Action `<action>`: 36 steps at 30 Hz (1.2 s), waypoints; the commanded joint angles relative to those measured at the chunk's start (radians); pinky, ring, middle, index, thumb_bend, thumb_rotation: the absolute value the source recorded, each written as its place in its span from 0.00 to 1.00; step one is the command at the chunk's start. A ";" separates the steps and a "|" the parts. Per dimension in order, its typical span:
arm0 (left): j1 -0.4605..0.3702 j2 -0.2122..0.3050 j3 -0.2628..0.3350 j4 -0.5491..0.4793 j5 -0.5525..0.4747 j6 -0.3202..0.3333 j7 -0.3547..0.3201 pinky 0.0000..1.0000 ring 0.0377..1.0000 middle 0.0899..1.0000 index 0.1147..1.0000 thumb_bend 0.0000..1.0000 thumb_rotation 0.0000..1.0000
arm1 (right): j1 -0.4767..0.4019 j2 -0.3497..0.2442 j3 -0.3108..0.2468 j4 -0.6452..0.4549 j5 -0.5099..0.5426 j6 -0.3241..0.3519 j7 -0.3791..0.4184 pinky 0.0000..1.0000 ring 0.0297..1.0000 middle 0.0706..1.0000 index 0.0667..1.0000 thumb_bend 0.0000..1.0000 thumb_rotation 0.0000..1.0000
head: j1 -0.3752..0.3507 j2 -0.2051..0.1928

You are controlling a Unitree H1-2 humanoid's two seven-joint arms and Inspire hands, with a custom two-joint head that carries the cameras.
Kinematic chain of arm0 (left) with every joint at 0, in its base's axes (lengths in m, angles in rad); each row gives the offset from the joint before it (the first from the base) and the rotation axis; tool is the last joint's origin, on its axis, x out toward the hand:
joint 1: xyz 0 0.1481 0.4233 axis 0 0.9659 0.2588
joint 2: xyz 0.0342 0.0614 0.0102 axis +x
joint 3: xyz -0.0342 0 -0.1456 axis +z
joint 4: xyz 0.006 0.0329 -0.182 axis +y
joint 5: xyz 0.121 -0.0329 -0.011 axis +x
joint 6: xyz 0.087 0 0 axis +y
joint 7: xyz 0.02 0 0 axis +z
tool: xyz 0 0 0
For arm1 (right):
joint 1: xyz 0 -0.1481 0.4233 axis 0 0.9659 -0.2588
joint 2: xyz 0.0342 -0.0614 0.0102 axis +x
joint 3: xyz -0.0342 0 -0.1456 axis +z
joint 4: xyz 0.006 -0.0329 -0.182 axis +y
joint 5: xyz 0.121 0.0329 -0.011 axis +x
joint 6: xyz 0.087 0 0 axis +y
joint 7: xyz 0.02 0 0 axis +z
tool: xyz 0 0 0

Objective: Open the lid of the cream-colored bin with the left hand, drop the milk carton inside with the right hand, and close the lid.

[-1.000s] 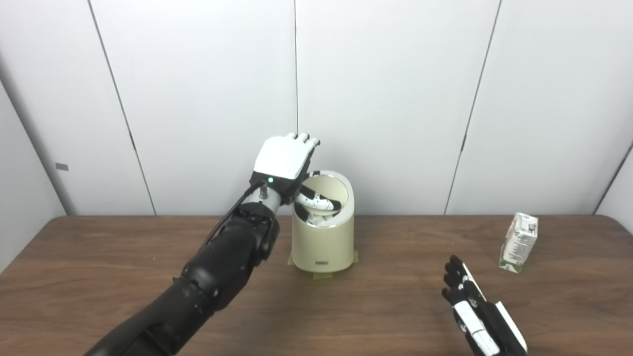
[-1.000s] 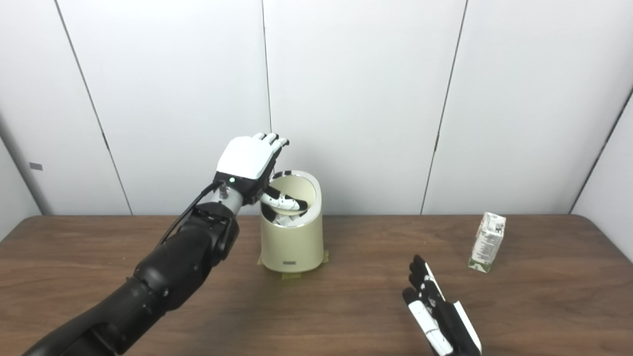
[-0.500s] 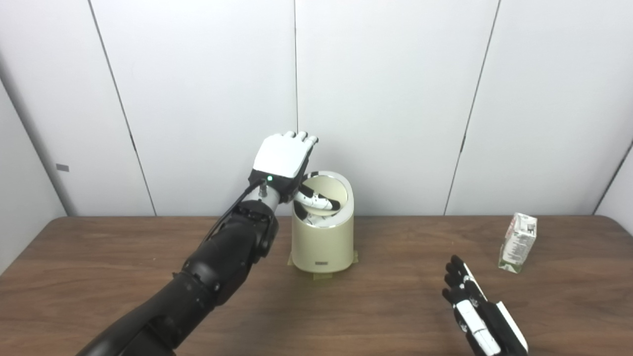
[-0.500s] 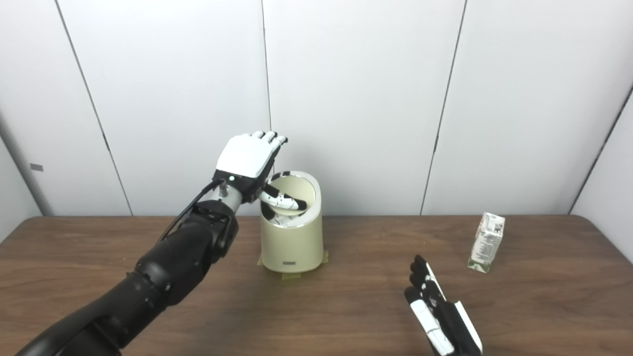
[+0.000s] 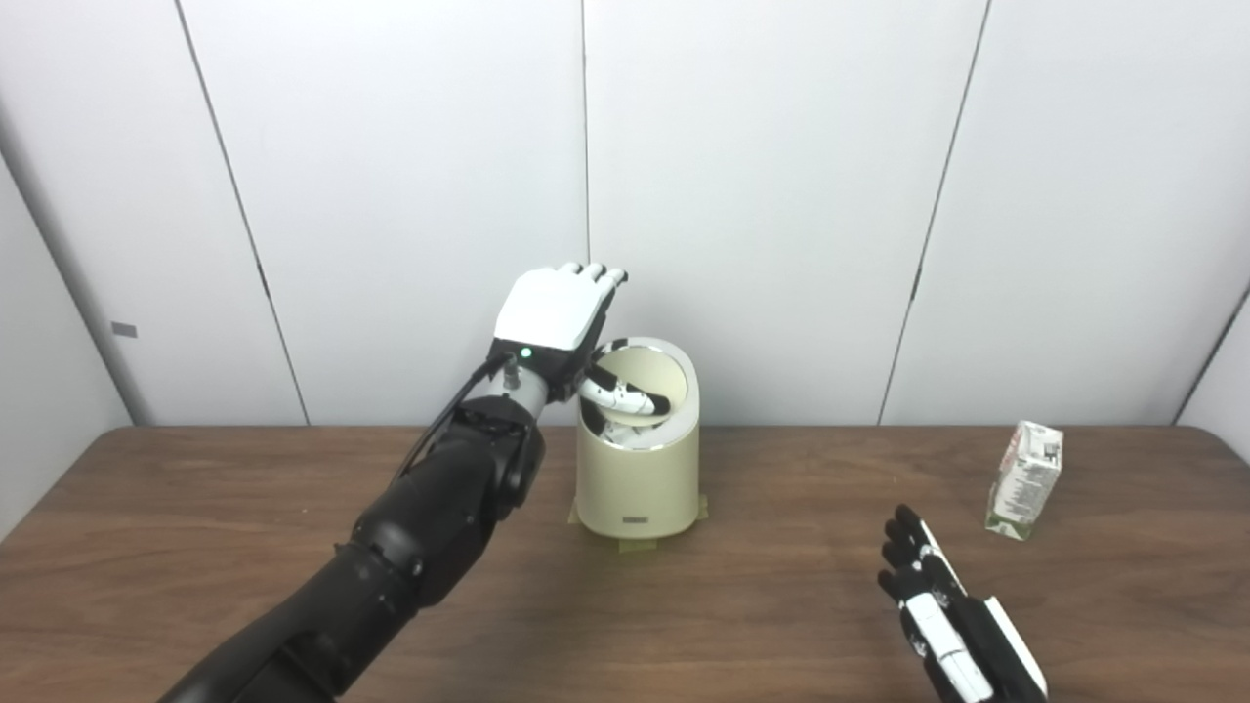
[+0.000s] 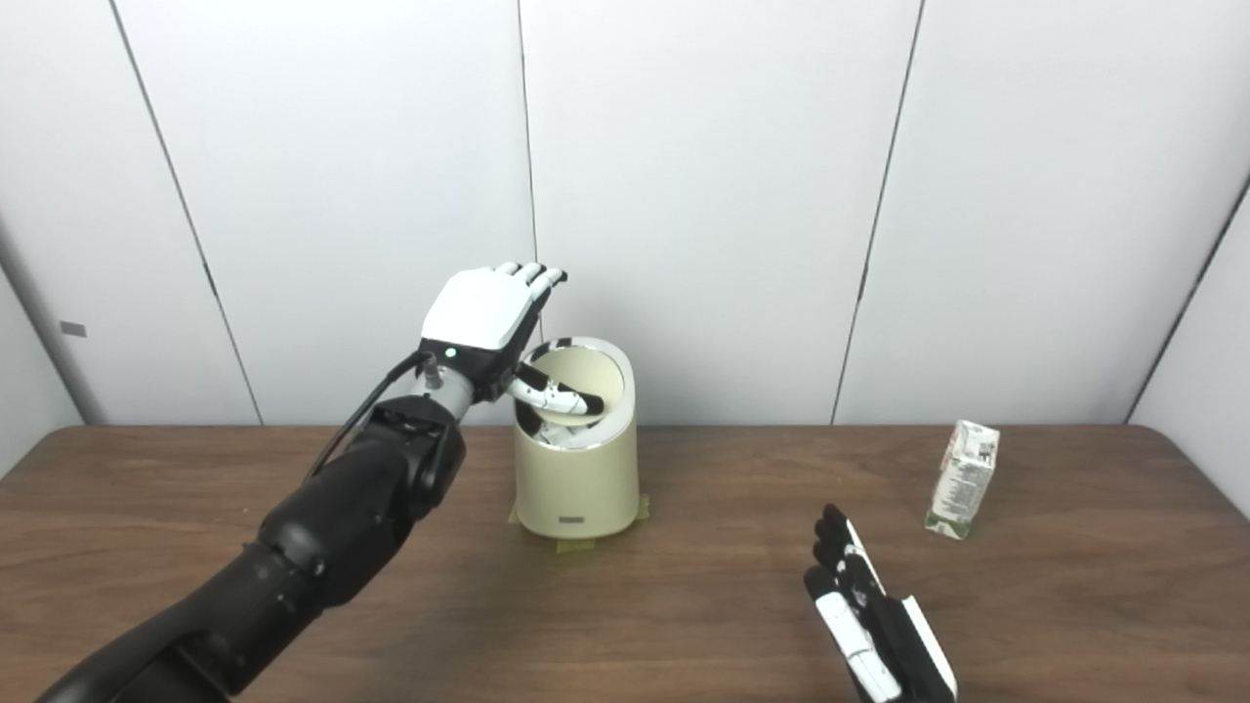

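We keep the left hand point(image 5: 555, 314), fingers spread, holding the bin's point(image 5: 637, 478) lid point(image 5: 640, 376) open (swung inward), while our empty, open right hand point(image 5: 942, 625) reaches for the milk carton point(image 5: 1023, 480).

There is one cream bin point(image 5: 637, 469) at about 12 o'clock on one brown table point(image 5: 195, 547). One milk carton point(image 5: 1023, 479) stands at 3 o'clock. There are two robot hands: one left hand point(image 5: 557, 317) and one right hand point(image 5: 937, 615).
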 commanded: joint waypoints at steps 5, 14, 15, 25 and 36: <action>-0.001 -0.061 0.418 -0.185 -0.507 0.185 -0.229 0.89 0.92 0.93 0.90 0.80 0.00 | -0.022 -0.001 -0.006 -0.033 -0.001 -0.011 -0.003 0.98 1.00 1.00 1.00 0.70 0.74 | 0.002 0.002; 0.002 -0.054 0.487 -0.259 -0.569 0.196 -0.231 0.94 0.91 0.90 0.88 0.75 0.00 | -0.008 -0.004 -0.009 -0.029 -0.002 -0.017 0.003 0.97 1.00 1.00 1.00 0.67 0.74 | 0.003 0.018; 0.006 -0.052 0.492 -0.266 -0.571 0.196 -0.224 0.94 0.91 0.90 0.88 0.75 0.00 | -0.006 -0.005 -0.009 -0.029 -0.002 -0.019 0.005 0.97 1.00 1.00 1.00 0.66 0.74 | 0.003 0.018; 0.118 -0.086 0.584 -0.401 -0.602 0.196 -0.230 0.77 0.84 0.84 0.83 0.61 0.04 | 0.000 -0.012 -0.011 -0.032 -0.003 -0.005 0.001 0.96 1.00 1.00 1.00 0.70 0.74 | 0.003 0.028; 0.234 -0.118 0.639 -0.462 -0.626 0.196 -0.280 0.86 0.88 0.88 0.86 0.43 0.32 | 0.007 -0.023 -0.021 -0.022 0.012 -0.019 0.011 0.97 1.00 1.00 1.00 0.70 0.74 | 0.010 0.039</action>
